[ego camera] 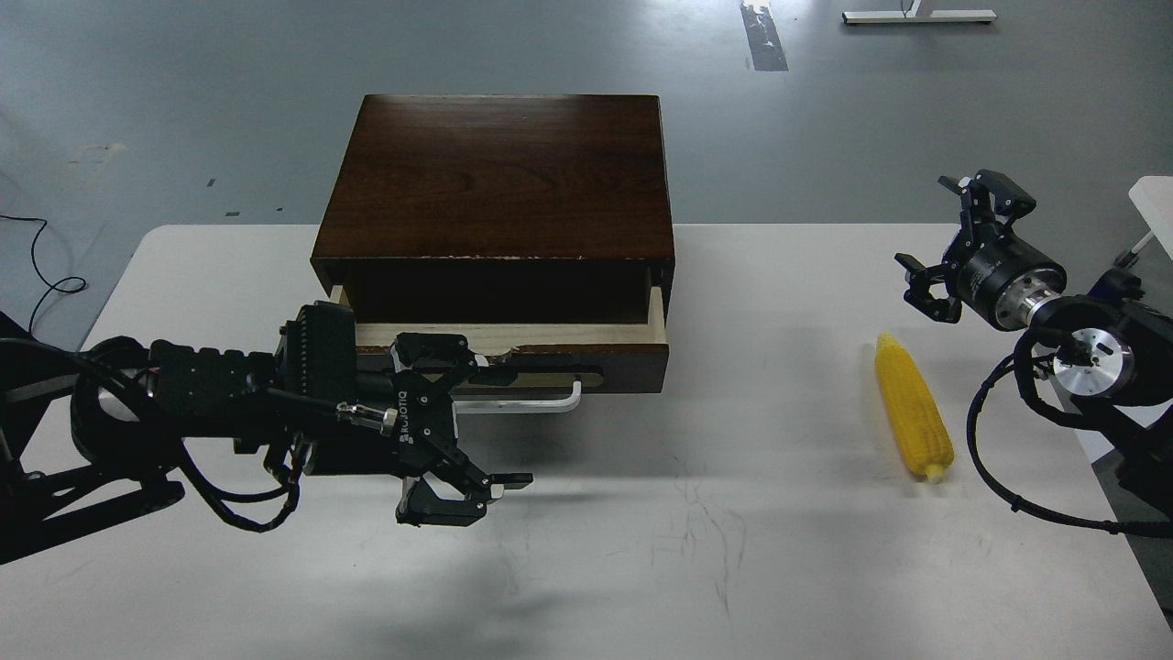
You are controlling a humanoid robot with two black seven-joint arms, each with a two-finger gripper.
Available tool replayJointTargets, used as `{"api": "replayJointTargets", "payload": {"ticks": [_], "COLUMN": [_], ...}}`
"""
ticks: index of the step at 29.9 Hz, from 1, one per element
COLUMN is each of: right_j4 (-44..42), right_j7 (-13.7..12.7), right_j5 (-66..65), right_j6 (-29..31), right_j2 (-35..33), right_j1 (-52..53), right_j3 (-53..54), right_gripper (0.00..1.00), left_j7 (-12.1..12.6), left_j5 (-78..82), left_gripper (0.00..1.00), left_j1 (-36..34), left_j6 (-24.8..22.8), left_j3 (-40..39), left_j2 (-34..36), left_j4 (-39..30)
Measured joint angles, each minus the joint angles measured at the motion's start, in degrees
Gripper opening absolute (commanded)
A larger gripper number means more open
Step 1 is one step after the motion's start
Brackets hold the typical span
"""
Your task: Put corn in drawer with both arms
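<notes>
The yellow corn (913, 418) lies on the white table at the right, tip pointing away from me. The dark brown drawer (632, 368) is pulled partly out of its cabinet (495, 174), showing its pale wood rim (513, 335) and white bar handle (541, 404). My left gripper (513, 426) is open in front of the drawer's left half. Its upper finger overlaps the drawer front by the handle's left end, and its lower finger hangs over the table. I cannot tell whether it touches the handle. My right gripper (937, 227) is open and empty, above and behind the corn.
The table (751, 550) runs wide in front of the drawer, its front edge out of view and its right edge near the right arm. Grey floor lies behind. A white object (1156, 197) sits at the far right edge.
</notes>
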Motion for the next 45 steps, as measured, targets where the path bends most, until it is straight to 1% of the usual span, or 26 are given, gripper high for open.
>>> {"api": "replayJointTargets", "payload": {"ticks": [9,11,13,15,17,20,22,25,29,32,33,34,36,38,40,42,43,44,45], "right_j4": [0.0,0.0,0.0,0.0,0.0,0.3,0.5,0.7,1.0,1.3,1.7,2.2,3.5,4.8,6.2,8.1,9.4,10.6,11.6], "right_j7": [0.0,0.0,0.0,0.1,0.1,0.1,0.1,0.2,0.6,1.0,1.1,1.1,1.4,2.7,5.3,8.9,10.7,11.9,12.6], "right_j5": [0.0,0.0,0.0,0.1,0.1,-0.4,-0.7,-1.5,-3.2,-4.3,-4.6,-4.9,-6.5,-10.3,-17.3,-27.2,-32.5,-36.9,-40.0], "right_j6": [0.0,0.0,0.0,0.0,0.2,0.4,0.5,0.7,0.9,1.0,1.1,1.1,1.1,1.1,1.2,1.2,1.2,1.1,1.1], "right_j2": [0.3,0.3,0.3,0.2,0.2,0.1,-0.2,-0.5,-1.2,-2.0,-2.5,-3.1,-4.8,-6.4,-7.6,-9.6,-11.0,-12.4,-13.3], "right_j1": [0.0,0.1,0.1,0.1,0.2,0.3,0.3,0.5,0.7,0.8,0.8,0.9,1.0,1.3,1.5,1.5,1.5,1.5,1.4], "right_j3": [0.0,0.0,0.0,0.0,0.0,0.0,-0.1,-1.7,-3.2,-3.4,-3.4,-3.4,-3.5,-3.6,-3.6,-3.7,-3.7,-3.7,-3.7], "right_gripper": [1.00,1.00,1.00,1.00,1.00,1.00,1.00,1.00,1.00,1.00,1.00,1.00,1.00,1.00,1.00,1.00,1.00,1.00,1.00], "left_j7": [0.1,0.0,-0.9,-2.8,-4.3,-4.9,-4.9,-4.9,-5.0,-5.0,-4.5,-3.3,-0.1,3.5,7.1,11.8,14.5,16.8,18.3], "left_j5": [0.0,0.0,0.0,0.0,-1.5,-7.3,-13.4,-29.1,-51.7,-69.2,-74.2,-78.6,-86.4,-93.6,-99.8,-105.2,-107.5,-109.1,-110.1], "left_gripper": [0.98,0.98,0.98,0.98,0.98,0.98,0.98,0.98,0.99,0.99,0.99,0.99,0.99,0.99,0.99,0.99,0.99,0.99,0.99], "left_j1": [0.2,0.2,0.2,0.1,0.0,0.0,0.0,0.1,0.0,-0.1,-0.1,-0.1,-0.1,0.0,0.0,0.1,0.2,0.2,0.2], "left_j6": [0.1,1.5,4.2,7.3,9.0,11.3,13.5,16.0,16.3,16.3,16.3,16.3,16.3,16.4,16.3,15.8,15.5,15.2,14.9], "left_j3": [0.2,-0.4,-1.3,-2.1,-2.6,-3.7,-5.3,-8.9,-13.5,-16.9,-17.7,-18.4,-19.2,-19.6,-19.7,-19.8,-19.8,-19.8,-19.8], "left_j2": [0.0,0.0,0.0,-0.1,-0.1,0.0,-0.2,-0.9,-1.5,-1.9,-2.1,-2.2,-2.3,-2.4,-2.5,-2.7,-3.0,-3.5,-4.0], "left_j4": [0.1,0.1,0.1,0.1,0.0,0.0,0.0,0.0,0.8,4.1,5.6,7.3,11.1,16.0,20.8,25.8,28.4,30.8,32.5]}}
